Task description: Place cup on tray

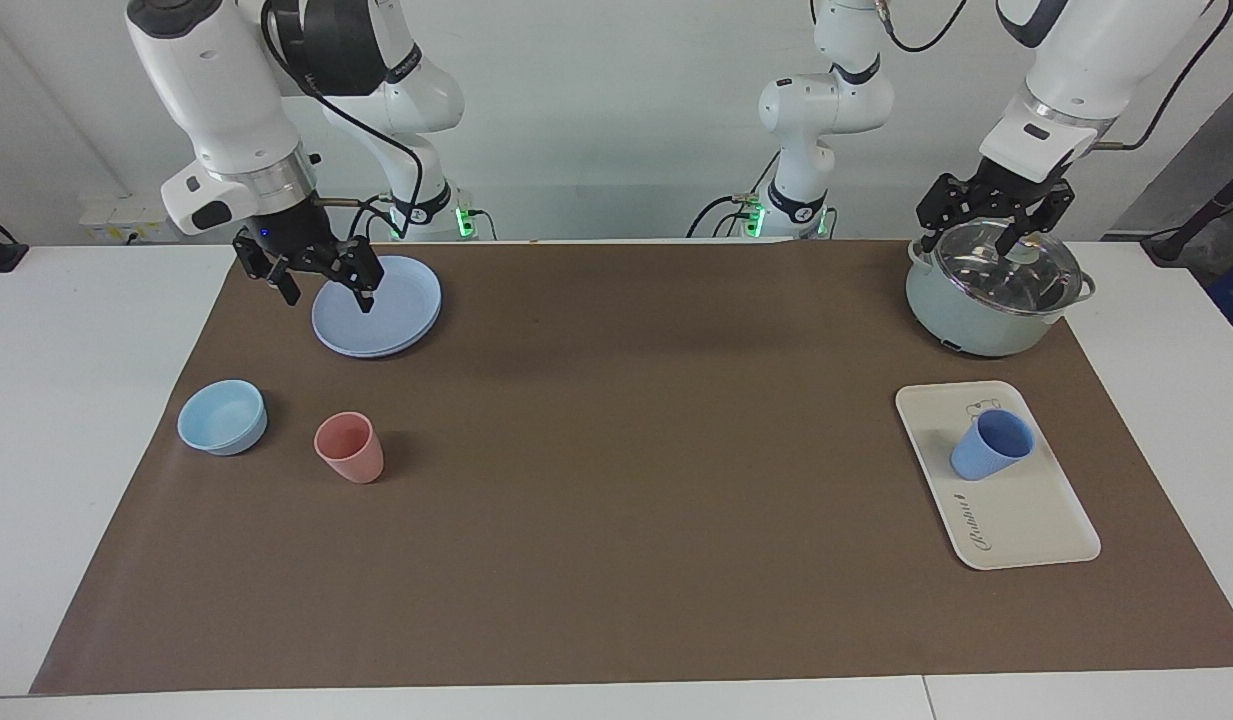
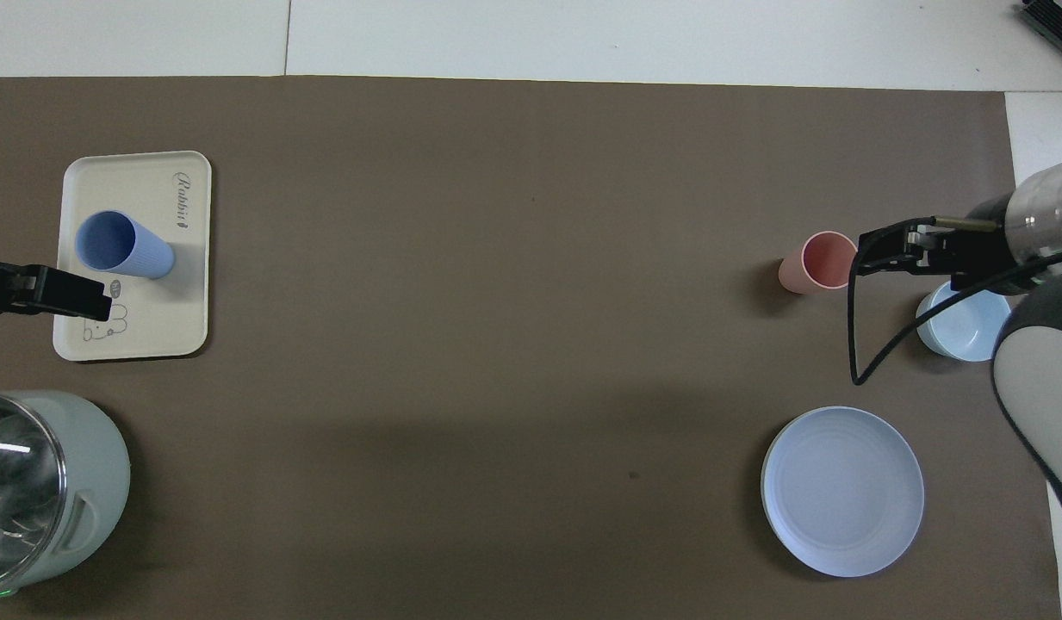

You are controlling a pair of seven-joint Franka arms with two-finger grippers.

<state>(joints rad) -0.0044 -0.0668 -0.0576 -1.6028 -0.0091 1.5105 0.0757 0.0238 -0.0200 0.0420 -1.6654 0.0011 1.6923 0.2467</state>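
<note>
Cup (image 1: 992, 444) upright on tray (image 1: 1026, 520); overhead view: bear drawing

We see our right end effector (image 1: 321, 285) raised above the surface at about ten o'clock in the facing view, wrist pointing straight down, fingers (image 1: 364, 297) spread apart and empty. Our left end effector (image 1: 991, 222) hangs at about two o'clock, also pointing down with its fingers spread, waiting.
</note>
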